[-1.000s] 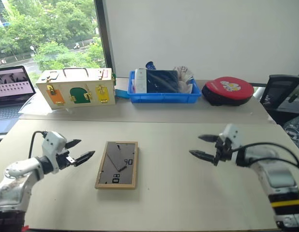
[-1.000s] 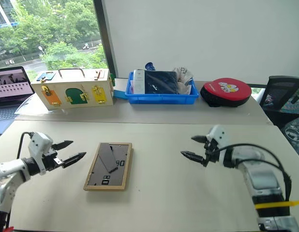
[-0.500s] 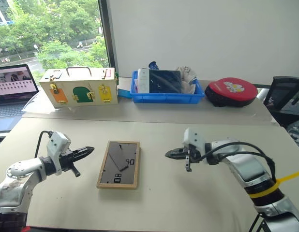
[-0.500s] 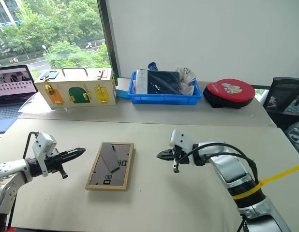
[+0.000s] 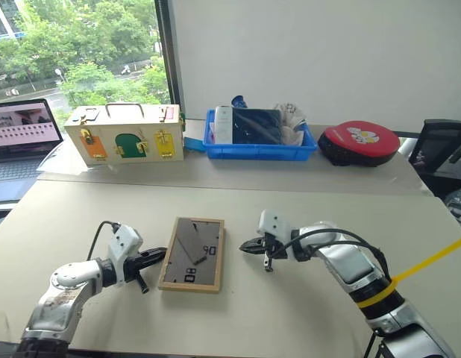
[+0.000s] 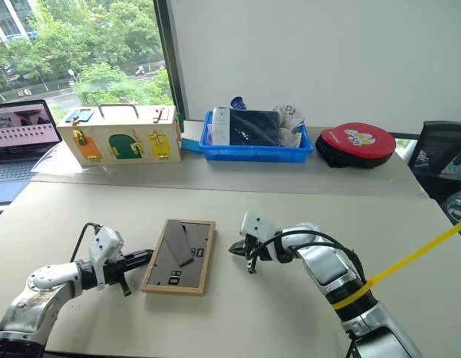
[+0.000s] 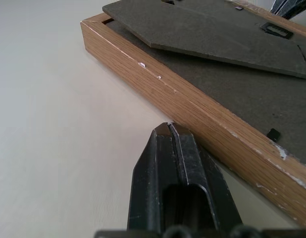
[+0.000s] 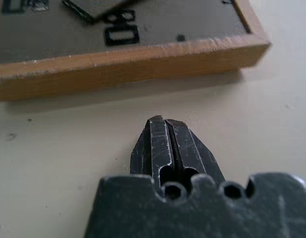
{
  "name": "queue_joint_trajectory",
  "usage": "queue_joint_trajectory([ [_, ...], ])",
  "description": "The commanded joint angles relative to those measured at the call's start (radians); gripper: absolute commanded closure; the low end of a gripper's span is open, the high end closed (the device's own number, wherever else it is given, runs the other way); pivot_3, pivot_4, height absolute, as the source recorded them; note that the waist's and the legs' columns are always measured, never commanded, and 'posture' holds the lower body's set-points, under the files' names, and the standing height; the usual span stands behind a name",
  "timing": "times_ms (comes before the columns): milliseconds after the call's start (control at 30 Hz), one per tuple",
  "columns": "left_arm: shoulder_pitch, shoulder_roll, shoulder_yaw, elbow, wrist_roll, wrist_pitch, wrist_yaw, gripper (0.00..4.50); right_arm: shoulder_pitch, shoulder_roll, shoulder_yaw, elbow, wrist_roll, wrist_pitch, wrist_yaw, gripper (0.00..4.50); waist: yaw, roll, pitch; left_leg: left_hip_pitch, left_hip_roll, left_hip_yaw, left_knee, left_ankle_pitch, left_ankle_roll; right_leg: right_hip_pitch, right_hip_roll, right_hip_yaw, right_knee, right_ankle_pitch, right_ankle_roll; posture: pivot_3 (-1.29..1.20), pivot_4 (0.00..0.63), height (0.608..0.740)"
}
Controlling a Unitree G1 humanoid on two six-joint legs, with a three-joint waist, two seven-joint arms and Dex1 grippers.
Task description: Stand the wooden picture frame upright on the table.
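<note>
- Wooden picture frame (image 5: 192,254) lies flat, back up, on the table (image 5: 290,321).
- Left fingers (image 7: 169,130) closed, tips at its side rail.
- Right fingers (image 8: 160,121) closed, just beside the opposite rail.

Black numerals on the dark grey back of the wooden picture frame (image 5: 193,254), lying flat on the table (image 5: 305,313): "90" near the middle of the back, "08" nearer the lower edge, both read sideways from the head views. Rows of small dark marks on the pinkish screen of the laptop (image 5: 24,125), too small to read. A cartoon print on the red round case (image 5: 361,141), no lettering legible. Nothing readable on the cream wooden box (image 5: 127,134) or in the blue tray (image 5: 259,149).
</note>
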Motion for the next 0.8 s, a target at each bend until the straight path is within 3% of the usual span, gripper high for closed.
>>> queue_joint_trajectory([
  [33,0.017,-0.05,-0.137,-0.094,0.015,0.025,-0.018,4.5,0.025,-0.02,-0.026,-0.057,0.008,0.049,-0.004,4.49,0.002,0.0,0.0,0.0,0.0,0.0,0.0,0.0,0.0,0.0,0.0,0.0,0.0,0.0,0.0,0.0,0.15,0.726],
  [133,0.036,-0.076,-0.195,-0.142,0.022,0.054,-0.01,4.5,0.061,-0.062,-0.055,-0.084,0.017,0.071,0.0,4.49,0.016,0.0,-0.003,0.0,-0.001,0.0,0.001,0.0,0.0,0.002,0.0,0.0,0.0,0.0,0.0,0.0,0.15,0.726],
  [433,0.012,-0.073,-0.214,-0.119,0.037,0.059,-0.014,4.5,0.169,-0.165,-0.132,-0.151,0.051,0.114,-0.004,4.49,0.021,0.006,-0.008,0.001,-0.001,-0.001,0.003,0.0,0.0,0.003,-0.001,0.0,0.0,-0.001,0.002,0.0,0.15,0.726],
  [800,-0.161,-0.133,-0.352,0.077,0.103,-0.026,-0.134,4.5,0.248,-0.234,-0.196,-0.229,0.08,0.204,-0.045,4.49,0.041,0.01,-0.012,0.003,-0.003,-0.003,0.007,0.0,0.001,0.009,-0.001,0.001,-0.001,-0.003,0.006,0.0,0.15,0.726],
])
